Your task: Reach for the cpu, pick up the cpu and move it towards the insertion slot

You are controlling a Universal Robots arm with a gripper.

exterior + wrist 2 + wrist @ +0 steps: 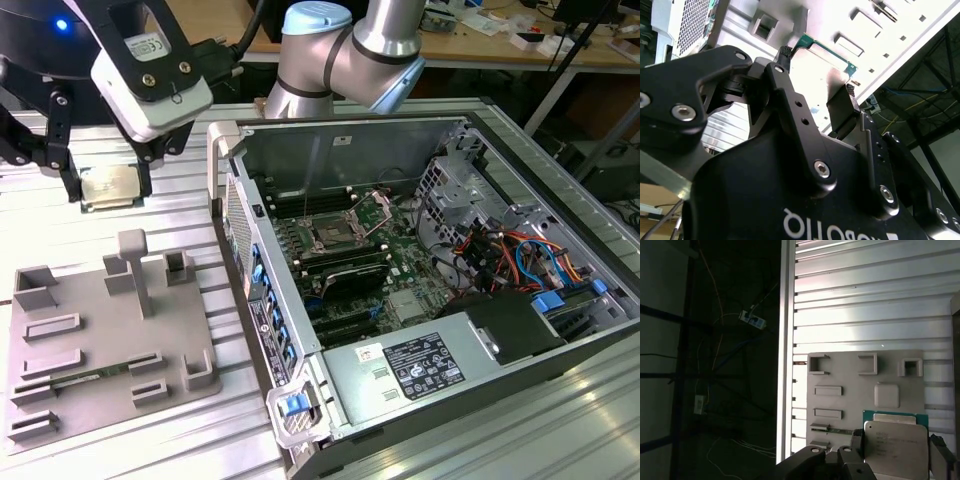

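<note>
Gripper (110,178) sits at the exterior view's upper left, above the slatted bench (170,445). Its two black fingers (856,439) are closed in on opposite edges of the cpu (108,188), which is held flat between them, silvery top facing up. In the first wrist view the cpu (896,447) shows a green rim and overlaps the grey fixture plate (860,390) behind it.

In the exterior view the cpu lies beyond the fixture plate's (90,300) far edge and left of the open computer case (330,160). The insertion slot (335,238) sits on the green board inside the case, bracket raised, well apart from the cpu.
</note>
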